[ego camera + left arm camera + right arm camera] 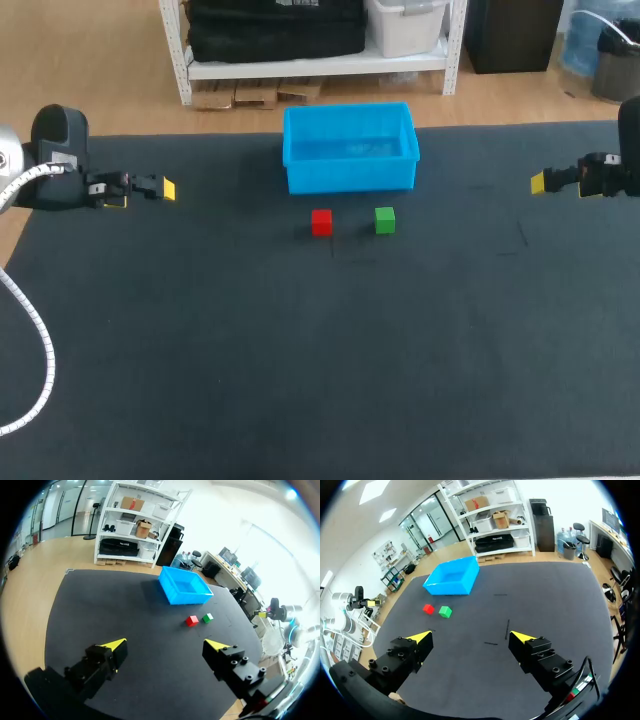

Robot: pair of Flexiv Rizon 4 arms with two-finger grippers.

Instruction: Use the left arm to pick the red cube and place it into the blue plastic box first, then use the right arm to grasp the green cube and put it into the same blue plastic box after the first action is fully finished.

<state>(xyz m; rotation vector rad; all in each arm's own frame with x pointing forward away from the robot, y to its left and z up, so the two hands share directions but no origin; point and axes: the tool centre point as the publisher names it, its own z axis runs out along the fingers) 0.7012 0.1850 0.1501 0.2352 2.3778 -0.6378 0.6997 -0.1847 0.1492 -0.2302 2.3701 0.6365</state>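
The red cube (321, 222) sits on the dark table mat just in front of the blue plastic box (350, 148), with the green cube (385, 220) close to its right. Both cubes also show far ahead of the left gripper (166, 644): red cube (191, 621), green cube (207, 617), blue box (184, 585). My left gripper (160, 189) hovers open at the table's left side. My right gripper (541, 182) hangs open at the right side. From the right gripper (470, 637), the red cube (428, 609), green cube (445, 611) and box (452, 576) lie well ahead.
The blue box looks empty. A white cable (30, 330) from the left arm loops over the mat's left edge. Short dark marks (507, 628) show on the mat ahead of the right gripper. Open mat stretches in front of the cubes.
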